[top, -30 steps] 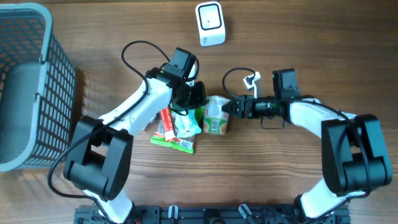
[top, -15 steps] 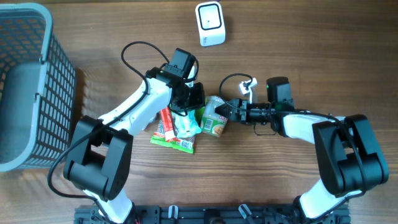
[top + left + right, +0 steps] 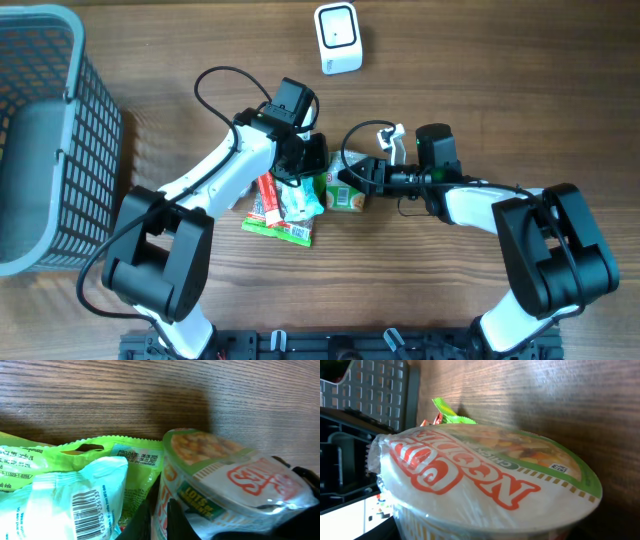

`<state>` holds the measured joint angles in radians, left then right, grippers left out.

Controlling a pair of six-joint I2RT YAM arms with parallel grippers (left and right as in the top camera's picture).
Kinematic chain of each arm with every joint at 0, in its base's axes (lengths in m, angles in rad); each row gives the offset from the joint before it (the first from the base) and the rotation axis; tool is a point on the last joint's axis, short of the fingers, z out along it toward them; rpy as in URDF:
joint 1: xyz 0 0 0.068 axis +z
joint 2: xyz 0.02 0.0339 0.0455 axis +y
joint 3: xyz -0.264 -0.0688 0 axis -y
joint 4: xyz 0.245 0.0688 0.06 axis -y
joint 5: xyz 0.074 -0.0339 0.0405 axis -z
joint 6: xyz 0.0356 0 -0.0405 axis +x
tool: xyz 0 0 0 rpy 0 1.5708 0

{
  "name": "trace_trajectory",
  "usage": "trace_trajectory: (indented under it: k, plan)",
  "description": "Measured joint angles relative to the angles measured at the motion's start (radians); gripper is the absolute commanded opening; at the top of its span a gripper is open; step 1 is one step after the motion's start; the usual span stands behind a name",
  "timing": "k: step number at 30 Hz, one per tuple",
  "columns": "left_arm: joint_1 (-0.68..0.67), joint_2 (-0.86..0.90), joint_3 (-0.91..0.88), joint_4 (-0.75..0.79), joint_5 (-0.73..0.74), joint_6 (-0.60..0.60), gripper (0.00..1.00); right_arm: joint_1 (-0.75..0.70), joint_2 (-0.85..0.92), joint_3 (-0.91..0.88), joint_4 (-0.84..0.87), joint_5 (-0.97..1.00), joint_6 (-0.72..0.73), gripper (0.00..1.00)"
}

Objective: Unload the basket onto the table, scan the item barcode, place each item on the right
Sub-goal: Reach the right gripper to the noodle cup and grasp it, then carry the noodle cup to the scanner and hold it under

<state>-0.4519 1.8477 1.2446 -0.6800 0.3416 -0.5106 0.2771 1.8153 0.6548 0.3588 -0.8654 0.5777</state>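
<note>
Cup noodle [image 3: 347, 192] lies mid-table, packets [image 3: 285, 210] at its 9 o'clock. My left gripper [image 3: 160, 522] is pinched together, empty; my right gripper [image 3: 358, 178] meets the cup, grip indeterminable. Scanner [image 3: 338, 38] at 12 o'clock: barcode not yet presented.

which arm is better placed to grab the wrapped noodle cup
probably right: the right gripper sits at the plastic-wrapped green and white noodle cup, lid filling its wrist view; the left gripper is shut beside the green packet
</note>
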Motion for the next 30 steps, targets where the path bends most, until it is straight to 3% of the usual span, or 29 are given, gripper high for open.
trace_trajectory:
  k: [6, 9, 13, 18, 24, 25, 26, 30]
  plan:
    - [0.019, -0.006, 0.0, -0.035, -0.01, 0.046, 0.06, 0.004, -0.004, 0.0, 0.076, -0.024, -0.003, 0.64]
    - [0.086, -0.104, 0.0, -0.037, -0.01, 0.064, 0.07, 0.004, -0.071, 0.0, 0.071, -0.058, 0.018, 0.64]
    - [0.275, -0.381, 0.031, -0.035, -0.042, 0.064, 0.09, 0.008, -0.221, 0.0, 0.073, -0.142, 0.146, 0.6]
    - [0.47, -0.479, 0.032, -0.041, -0.136, 0.069, 0.1, 0.122, -0.383, 0.0, 0.058, -0.114, 0.305, 0.58]
    - [0.524, -0.476, 0.032, -0.061, -0.233, 0.076, 0.43, 0.269, -0.476, 0.001, -0.166, 0.196, 0.33, 0.57]
    - [0.524, -0.476, 0.032, -0.064, -0.246, 0.081, 0.6, 0.269, -0.477, 0.002, -0.2, 0.227, 0.314, 0.57]
    - [0.524, -0.476, 0.032, -0.069, -0.252, 0.082, 1.0, 0.269, -0.477, 0.002, -0.23, 0.254, 0.294, 0.57]
    - [0.524, -0.476, 0.032, -0.093, -0.264, 0.083, 1.0, 0.269, -0.477, 0.037, -0.255, 0.291, 0.259, 0.57]
